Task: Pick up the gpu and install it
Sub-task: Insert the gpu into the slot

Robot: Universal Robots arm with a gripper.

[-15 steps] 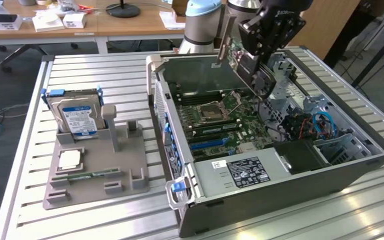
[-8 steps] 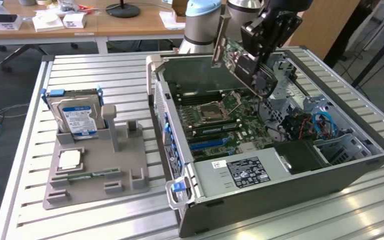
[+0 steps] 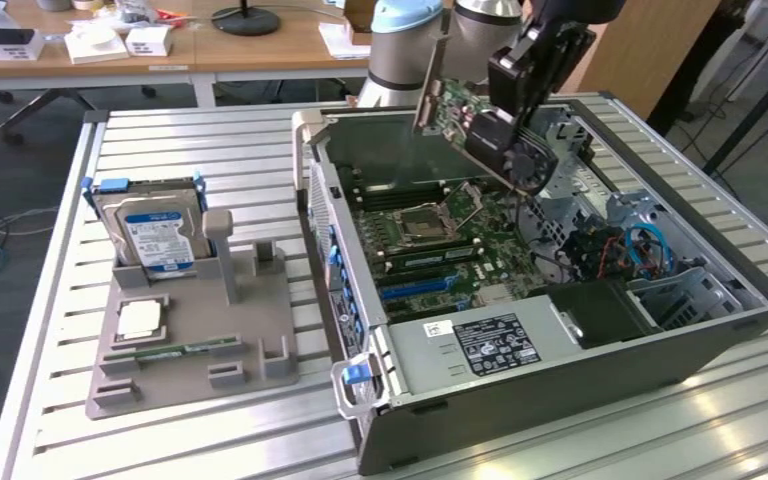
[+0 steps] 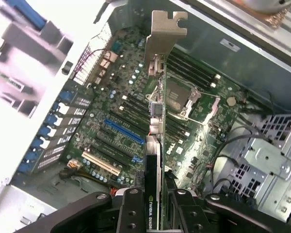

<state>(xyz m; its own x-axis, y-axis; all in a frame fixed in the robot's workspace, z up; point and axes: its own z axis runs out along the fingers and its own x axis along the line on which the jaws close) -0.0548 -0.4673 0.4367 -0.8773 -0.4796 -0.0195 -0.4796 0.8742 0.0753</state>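
I see my pincer point(image 4: 157, 204) clamped shut on the gpu point(image 4: 156, 116), holding it tilted above the motherboard point(image 4: 111, 97) inside the open case point(image 3: 558, 380).

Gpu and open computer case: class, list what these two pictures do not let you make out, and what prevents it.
Wrist view: the gpu is edge-on, hiding its flat faces.
Wrist view: the claw is cut off by the picture's edge.
Wrist view: the gpu covers a strip of the motherboard behind it.
Exterior view: print on the hard drive label is too small to read.
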